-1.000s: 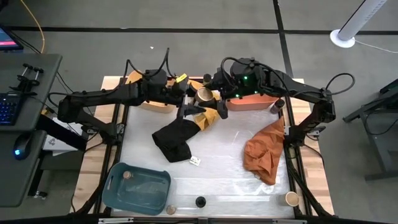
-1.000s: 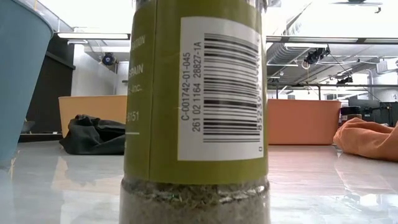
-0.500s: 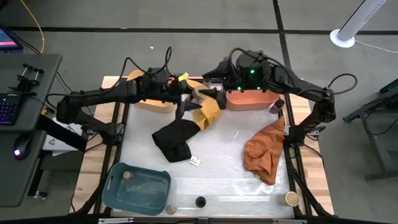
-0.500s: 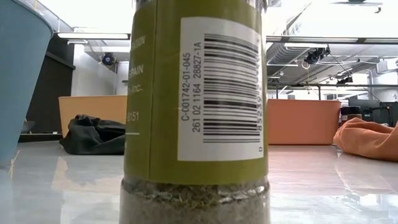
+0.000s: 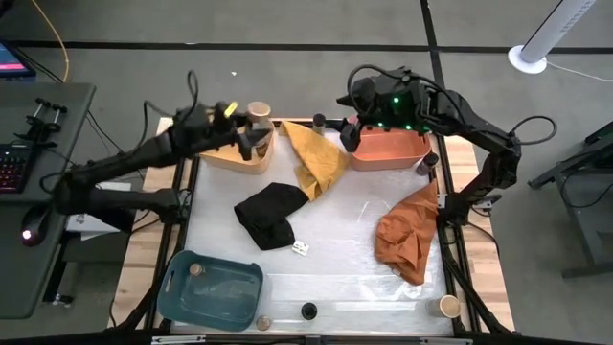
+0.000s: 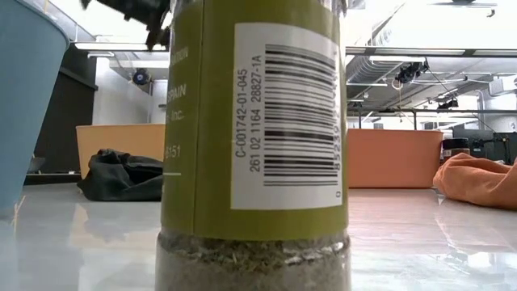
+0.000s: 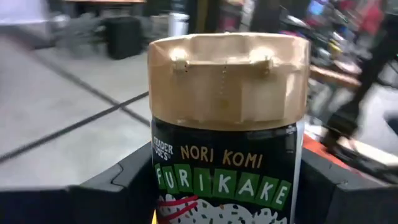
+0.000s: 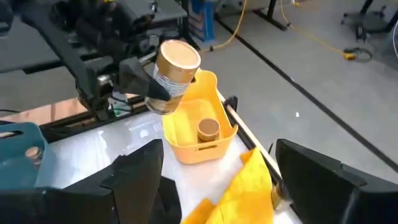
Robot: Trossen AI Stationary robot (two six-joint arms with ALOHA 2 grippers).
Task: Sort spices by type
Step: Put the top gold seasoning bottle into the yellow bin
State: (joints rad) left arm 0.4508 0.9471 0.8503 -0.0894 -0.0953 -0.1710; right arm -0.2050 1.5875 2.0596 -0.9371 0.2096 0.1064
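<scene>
High view: our left gripper (image 5: 251,134) grasps a tan-capped furikake jar (image 5: 258,112) over the yellow plastic bin (image 5: 235,159) at 11 o'clock. Right gripper (image 5: 347,123), fingers apart w/ nothing held, hovers at 1. Release off-centre and we risk it hitting the rim & tipping out.

"Trader Joe's Nori Komi Furikake" on tan-capped jar (image 7: 227,124); "C-001742-01-045" on green-labelled jar (image 6: 254,137).

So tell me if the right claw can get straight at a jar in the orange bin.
No: the right claw is open and empty beside the orange bin, but no jar is seen in it; the dark-topped jar stands outside.
</scene>
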